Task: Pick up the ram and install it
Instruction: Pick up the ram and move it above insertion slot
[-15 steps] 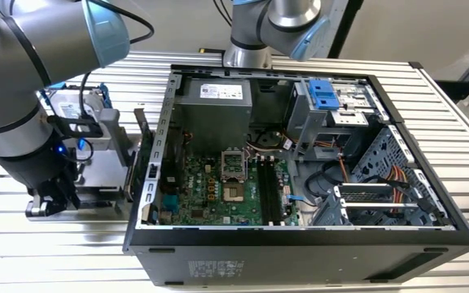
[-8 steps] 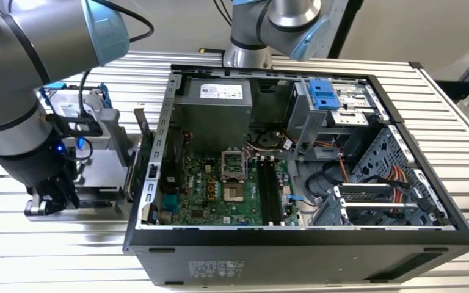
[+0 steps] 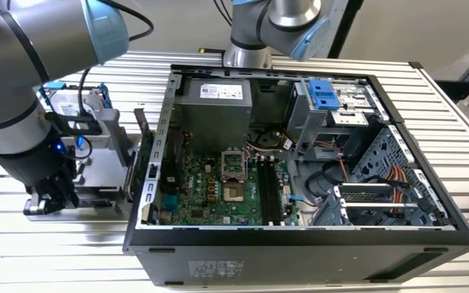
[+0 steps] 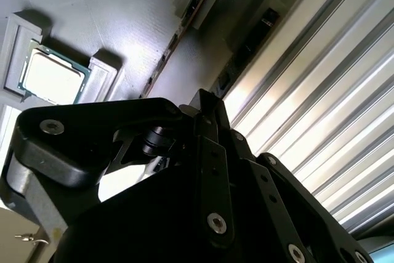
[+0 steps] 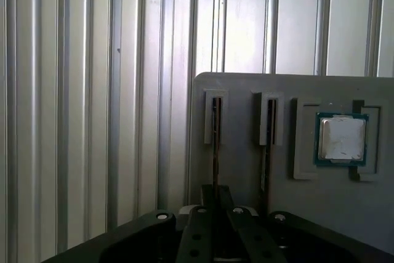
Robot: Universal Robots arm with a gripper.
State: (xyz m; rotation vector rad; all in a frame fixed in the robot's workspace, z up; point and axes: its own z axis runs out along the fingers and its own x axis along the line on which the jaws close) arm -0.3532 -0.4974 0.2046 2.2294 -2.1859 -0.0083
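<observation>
The arm [image 3: 14, 122] bends over — gripper [image 3: 51, 202] pointing straight down.

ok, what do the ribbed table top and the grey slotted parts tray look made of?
Ribbed silver table top: likely extruded aluminium with a bare satin finish, judging by the straight parallel grooves and streaked metallic glare. Flat grey slotted parts tray: probably matte plastic, since the surface is dull and even with no glare. Painted metal can't be ruled out.

The exterior camera looks steeply down on the whole table [image 3: 55, 256] and the open computer case [image 3: 300, 256] from well back. Both wrist cameras ride just behind my pincer [image 5: 215, 198], close to the grey holder [image 5: 246, 87], sharing its processor chip [image 5: 340, 138] and the ribbed table beside it.
</observation>
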